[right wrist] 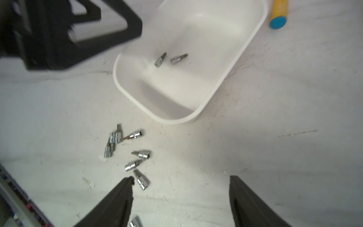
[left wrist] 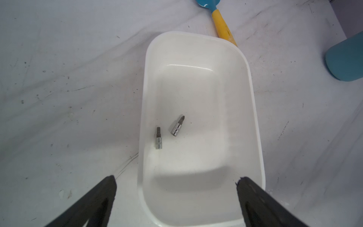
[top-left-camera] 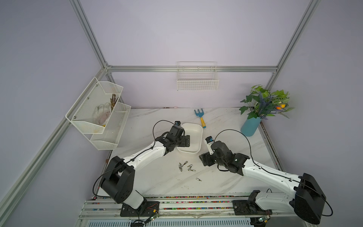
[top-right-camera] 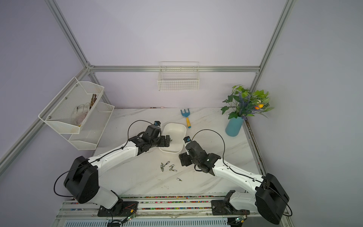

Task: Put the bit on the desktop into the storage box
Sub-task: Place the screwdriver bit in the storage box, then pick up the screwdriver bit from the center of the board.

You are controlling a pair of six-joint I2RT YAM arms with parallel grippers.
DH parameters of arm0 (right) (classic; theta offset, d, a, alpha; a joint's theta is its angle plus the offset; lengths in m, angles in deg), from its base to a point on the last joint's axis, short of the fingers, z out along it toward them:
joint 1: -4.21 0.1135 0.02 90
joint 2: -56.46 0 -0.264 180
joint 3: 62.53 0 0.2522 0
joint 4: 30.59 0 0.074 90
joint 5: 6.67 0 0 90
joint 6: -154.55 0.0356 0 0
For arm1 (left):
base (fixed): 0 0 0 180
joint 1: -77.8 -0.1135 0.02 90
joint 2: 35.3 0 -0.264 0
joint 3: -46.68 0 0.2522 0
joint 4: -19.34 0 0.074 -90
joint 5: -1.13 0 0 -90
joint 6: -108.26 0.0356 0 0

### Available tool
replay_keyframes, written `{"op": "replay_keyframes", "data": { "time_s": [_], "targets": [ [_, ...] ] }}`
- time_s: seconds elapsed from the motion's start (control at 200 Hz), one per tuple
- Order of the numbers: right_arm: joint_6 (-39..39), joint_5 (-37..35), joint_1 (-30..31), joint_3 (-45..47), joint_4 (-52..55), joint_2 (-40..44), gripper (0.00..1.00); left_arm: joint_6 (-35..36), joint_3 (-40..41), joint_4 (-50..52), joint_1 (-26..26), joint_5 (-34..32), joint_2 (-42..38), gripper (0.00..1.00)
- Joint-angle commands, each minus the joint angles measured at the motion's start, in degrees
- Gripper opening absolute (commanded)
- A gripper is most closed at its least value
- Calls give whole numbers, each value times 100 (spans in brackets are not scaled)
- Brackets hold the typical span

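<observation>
Beneath the left claw (left wrist: pixel 176 183), whose fingers stand wide apart with nothing between them, sits the storage box (left wrist: pixel 241 118) on the tabletop (left wrist: pixel 68 98). Two bits lie on the box floor ahead of this claw, close together but not touching: a blunt-tipped bit (left wrist: pixel 158 138) and a pointed bit (left wrist: pixel 177 126). Past the box's far end lies a garden fork (left wrist: pixel 224 25), its yellow handle close to the rim. A blue vase (left wrist: pixel 345 59) stands farther off to one side.

The right claw (right wrist: pixel 181 180) is also parted and holds nothing; it hangs over the tabletop short of the box. The nearest loose bit (right wrist: pixel 141 179) lies just beside one finger, inside the gap as the wrist view shows it. Scattered bits (right wrist: pixel 142 154) lie ahead, between this claw and the box, some in a touching clump. A further bit (right wrist: pixel 135 222) lies back beneath the claw. In the right wrist view the left claw's black body overhangs one side of the box, leaving its near end uncovered. A wire basket (top-left-camera: pixel 197 84) and a mesh rack (top-left-camera: pixel 98 114) hang on the walls, well apart from both claws.
</observation>
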Motion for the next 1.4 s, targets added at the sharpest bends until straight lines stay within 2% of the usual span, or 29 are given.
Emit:
{"op": "replay_keyframes", "data": {
  "time_s": [0.0, 0.14, 0.285, 0.295, 0.32, 0.485, 0.995, 1.395],
  "targets": [
    [133, 396, 309, -293, 889, -413, 76, -207, 518, -303, -210, 43, -766, 100],
    [20, 264, 762, -571, 1386, -944, 69, -181, 1221, -451, -473, -123, -1413, 100],
    [-51, 117, 1169, -721, 1641, -1333, 67, 76, 1800, -757, -561, -393, -1893, 100],
    [-53, 120, 1189, -731, 1654, -1351, 63, 106, 1845, -769, -563, -405, -1937, 100],
    [-53, 124, 1230, -753, 1677, -1400, 60, 168, 1946, -871, -564, -441, -1992, 100],
    [-88, 281, 1420, -976, 1881, -1791, 50, 327, 2512, -1508, -564, -719, -2193, 100],
    [-247, 310, 1628, -1361, 2128, -2472, 30, 324, 2533, -1388, -565, -778, -2178, 100],
    [-246, 291, 1628, -1466, 2097, -2700, 23, 324, 2534, -1384, -564, -798, -2189, 100]
  ]
}}
